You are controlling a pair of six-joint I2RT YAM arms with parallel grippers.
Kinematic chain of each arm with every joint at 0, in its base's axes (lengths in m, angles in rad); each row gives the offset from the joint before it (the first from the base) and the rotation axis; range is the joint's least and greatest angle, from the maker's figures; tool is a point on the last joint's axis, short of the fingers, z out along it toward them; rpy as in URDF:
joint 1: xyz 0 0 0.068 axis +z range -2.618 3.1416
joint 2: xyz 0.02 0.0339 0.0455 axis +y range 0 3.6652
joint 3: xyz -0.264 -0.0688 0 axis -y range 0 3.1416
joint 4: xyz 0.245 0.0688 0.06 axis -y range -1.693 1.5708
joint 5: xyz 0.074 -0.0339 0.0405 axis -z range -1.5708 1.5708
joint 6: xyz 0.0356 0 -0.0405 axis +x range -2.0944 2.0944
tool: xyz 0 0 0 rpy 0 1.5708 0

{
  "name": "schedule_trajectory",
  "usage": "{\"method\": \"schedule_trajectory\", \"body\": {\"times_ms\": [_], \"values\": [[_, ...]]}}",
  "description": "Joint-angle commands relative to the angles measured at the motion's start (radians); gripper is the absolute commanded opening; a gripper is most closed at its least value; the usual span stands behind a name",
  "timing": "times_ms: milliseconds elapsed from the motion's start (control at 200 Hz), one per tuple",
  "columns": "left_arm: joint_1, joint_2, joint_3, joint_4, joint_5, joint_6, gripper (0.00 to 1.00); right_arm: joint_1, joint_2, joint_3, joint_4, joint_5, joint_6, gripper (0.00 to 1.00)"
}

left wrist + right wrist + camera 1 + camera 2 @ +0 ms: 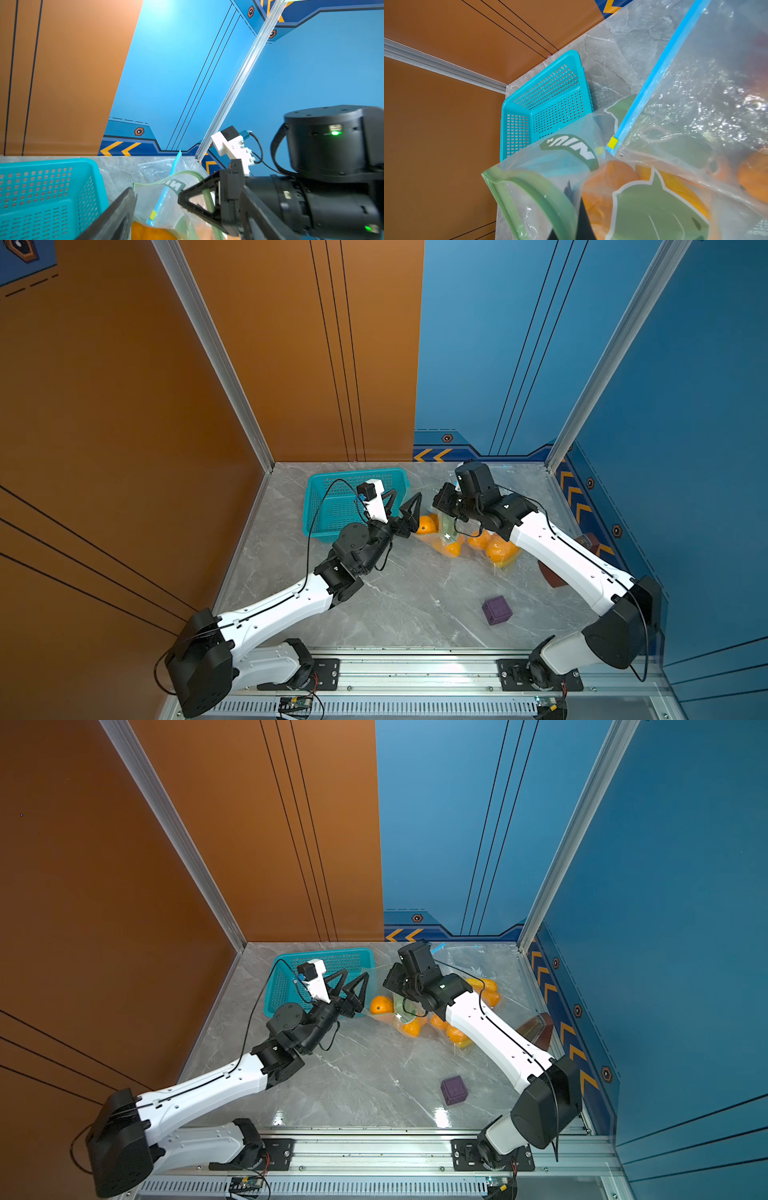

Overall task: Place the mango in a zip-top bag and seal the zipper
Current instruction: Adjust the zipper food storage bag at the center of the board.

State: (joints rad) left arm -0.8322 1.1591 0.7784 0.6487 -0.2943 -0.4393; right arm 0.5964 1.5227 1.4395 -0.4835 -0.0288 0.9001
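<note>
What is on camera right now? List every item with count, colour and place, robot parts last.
basket: one, teal, back left of table.
green-trimmed bag: one, clear, mid-table beside basket, fruit inside.
blue-zipper bag: one, clear, yellow slider, against the green-trimmed bag.
fruit: several, orange, inside the bags.
cube: one, purple, front right.
brown object: one, right wall, partly hidden.
table: one, grey marble.
left gripper: one, black, open, between basket and green-trimmed bag.
right gripper: one, black, shut on green-trimmed bag.
</note>
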Motion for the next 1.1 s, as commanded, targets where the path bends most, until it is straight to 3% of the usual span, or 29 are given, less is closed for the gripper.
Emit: {"method": "schedule_trajectory", "body": {"times_ms": [0,175,285,415,465,500,716,1091], "values": [[-0.047,-0.064,-0.013,-0.223,-0.065,-0.047,0.79,0.007,0.036,0.062,0.048,0.03,0.024,0.0],[-0.163,-0.089,-0.09,-0.3,-0.094,-0.134,0.8,0.01,0.068,0.088,0.074,0.04,0.05,0.0],[-0.249,-0.043,-0.088,-0.313,-0.11,-0.117,0.82,0.014,0.07,0.083,0.093,0.049,0.071,0.0],[-0.29,0.029,-0.064,-0.313,-0.134,-0.13,0.85,0.021,0.067,0.066,0.113,0.065,0.095,0.0],[-0.306,0.054,-0.044,-0.311,-0.181,-0.119,1.0,0.026,0.065,0.054,0.123,0.071,0.104,0.0],[-0.318,0.071,-0.03,-0.311,-0.228,-0.11,0.98,0.029,0.062,0.047,0.13,0.074,0.108,0.0],[-0.337,0.15,0.047,-0.305,-0.407,-0.154,0.98,0.04,0.045,0.02,0.132,0.099,0.114,0.0],[-0.321,0.28,0.158,-0.307,-0.501,-0.134,0.98,0.052,0.027,-0.007,0.148,0.113,0.122,0.0]]}}
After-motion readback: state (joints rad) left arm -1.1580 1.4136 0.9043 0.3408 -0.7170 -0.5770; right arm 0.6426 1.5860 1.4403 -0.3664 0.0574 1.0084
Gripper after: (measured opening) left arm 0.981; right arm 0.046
